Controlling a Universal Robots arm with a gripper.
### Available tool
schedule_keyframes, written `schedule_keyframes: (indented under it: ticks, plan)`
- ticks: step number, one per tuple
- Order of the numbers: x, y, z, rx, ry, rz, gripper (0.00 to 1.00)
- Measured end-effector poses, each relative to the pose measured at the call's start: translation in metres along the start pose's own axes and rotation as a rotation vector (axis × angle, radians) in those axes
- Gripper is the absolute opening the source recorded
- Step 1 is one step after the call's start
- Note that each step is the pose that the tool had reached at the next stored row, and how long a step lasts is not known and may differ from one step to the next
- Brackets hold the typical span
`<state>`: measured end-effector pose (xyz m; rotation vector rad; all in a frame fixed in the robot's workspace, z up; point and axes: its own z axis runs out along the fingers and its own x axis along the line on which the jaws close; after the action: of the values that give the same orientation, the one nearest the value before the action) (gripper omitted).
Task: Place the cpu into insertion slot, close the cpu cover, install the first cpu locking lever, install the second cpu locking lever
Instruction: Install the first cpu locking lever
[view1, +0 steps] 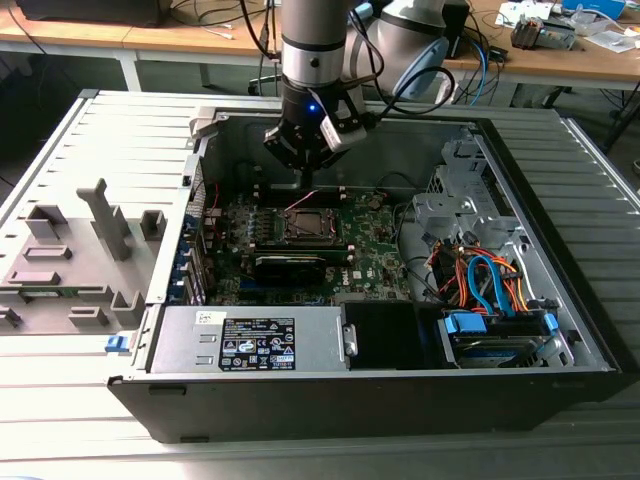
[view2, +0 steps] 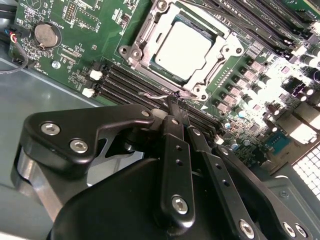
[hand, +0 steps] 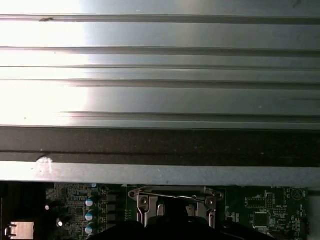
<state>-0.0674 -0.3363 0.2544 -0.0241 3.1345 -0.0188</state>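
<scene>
In the second wrist view the black two-fingered gripper, fingers pressed together on a thin wire locking lever, sits at six o'clock of the silver-rimmed square insertion slot, where the pale square cpu already lies under its metal cover, apparently to latch it.

Green motherboard, silver-rimmed insertion slot holding a silvery-grey cpu, black fingers.

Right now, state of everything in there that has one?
cpu: seated in the insertion slot.
cpu cover: closed, framing the chip.
pincer: shut, tips at a thin locking lever beside the slot.
computer case: side open, motherboard exposed.
</scene>
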Motion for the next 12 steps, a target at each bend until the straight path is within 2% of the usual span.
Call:
schedule_keyframes:
  ticks: [5,8,9,11,12]
  plan:
    - [-0.0001,0.0,0.0016,0.0,0.0,-0.001,0.11]
    - [0.0,0.0001,0.0037,-0.0018,-0.0004,-0.023,0.11]
    - [0.0003,0.0002,0.0043,-0.0061,-0.0004,-0.029,0.11]
    - [0.0028,0.0004,0.0055,-0.0381,-0.0015,-0.034,0.11]
    - [0.0046,0.0005,0.0064,-0.0459,-0.0019,-0.036,0.11]
